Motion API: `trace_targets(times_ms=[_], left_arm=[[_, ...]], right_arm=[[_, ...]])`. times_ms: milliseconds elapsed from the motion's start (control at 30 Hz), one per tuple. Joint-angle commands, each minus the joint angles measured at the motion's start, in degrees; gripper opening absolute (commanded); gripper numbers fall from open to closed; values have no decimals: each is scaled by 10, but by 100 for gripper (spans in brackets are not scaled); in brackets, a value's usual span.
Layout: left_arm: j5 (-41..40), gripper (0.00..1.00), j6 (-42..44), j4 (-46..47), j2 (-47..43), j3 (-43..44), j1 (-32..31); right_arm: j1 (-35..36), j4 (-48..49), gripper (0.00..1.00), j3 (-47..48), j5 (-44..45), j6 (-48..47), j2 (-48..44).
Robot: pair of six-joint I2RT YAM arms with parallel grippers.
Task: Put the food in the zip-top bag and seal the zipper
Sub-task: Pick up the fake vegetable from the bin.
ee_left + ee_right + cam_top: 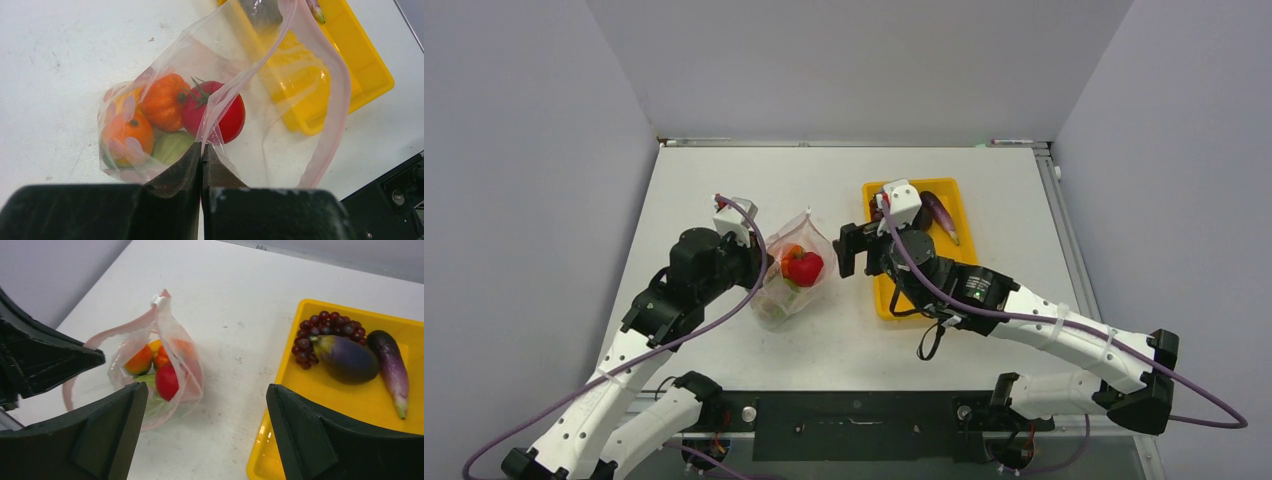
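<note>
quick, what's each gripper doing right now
left gripper: shut on the zip-top bag
right gripper: open, holding nothing

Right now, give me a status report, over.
Left pincer shut on zip-top bag rim, mouth open. Right pincer open, empty. Grapes, two eggplants in yellow tray. Nothing blocking.

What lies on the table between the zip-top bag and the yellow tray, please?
Bare tabletop between the zip-top bag and yellow tray, shown in the right wrist view; the open right end effector hangs above it.

Zip-top bag [792, 280] open, zipper [340, 100] unsealed; tomato [222, 107], orange pieces [162, 102], green fruit [172, 146] inside. Grape bunch [325, 330], two eggplants [347, 359] in tray [370, 405].
</note>
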Motion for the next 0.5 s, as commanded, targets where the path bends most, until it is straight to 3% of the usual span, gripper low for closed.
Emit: trace_targets(times_ms=[0,467], left_arm=[[-10,0,9,8,5,1,-4],[-11,0,10,6,10,1,-4]], right_arm=[[-29,-32,92,-11,33,-7,-15],[-146,-43,92,-74,-5,-2,1]])
